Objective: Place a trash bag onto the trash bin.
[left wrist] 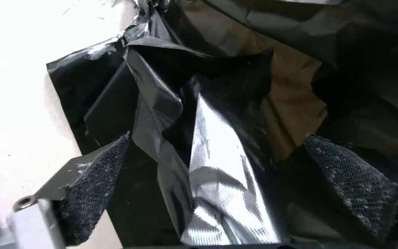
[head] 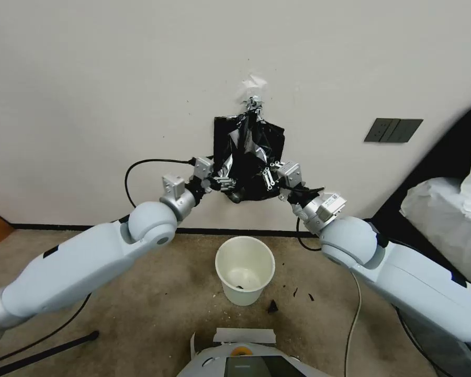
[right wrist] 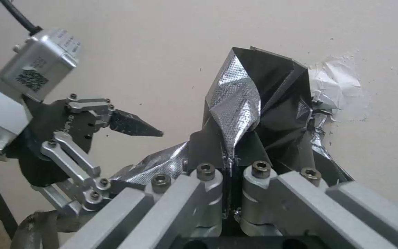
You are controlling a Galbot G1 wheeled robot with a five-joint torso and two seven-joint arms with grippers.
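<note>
The trash bag [head: 251,157] hangs crumpled and glossy black against the wall, held at its top by a clip and tape. My right gripper [head: 268,178] is shut on a fold of the bag's lower edge; the right wrist view shows the closed fingertips [right wrist: 229,166] pinching the film [right wrist: 254,103]. My left gripper [head: 224,183] is at the bag's lower left, open, with loose bag film [left wrist: 217,145] lying between its mesh pads [left wrist: 93,180]. Its fingers [right wrist: 134,124] show spread in the right wrist view too. The trash bin [head: 246,293], off-white and round, stands on the floor below both grippers.
A flat black bundle [head: 222,131] hangs on the wall behind the loose bag. A grey socket plate [head: 392,130] is on the wall to the right. A white wrapped mass [head: 445,220] fills the right side. Black scraps [head: 272,306] lie near the bin. A cable [head: 141,165] loops off my left wrist.
</note>
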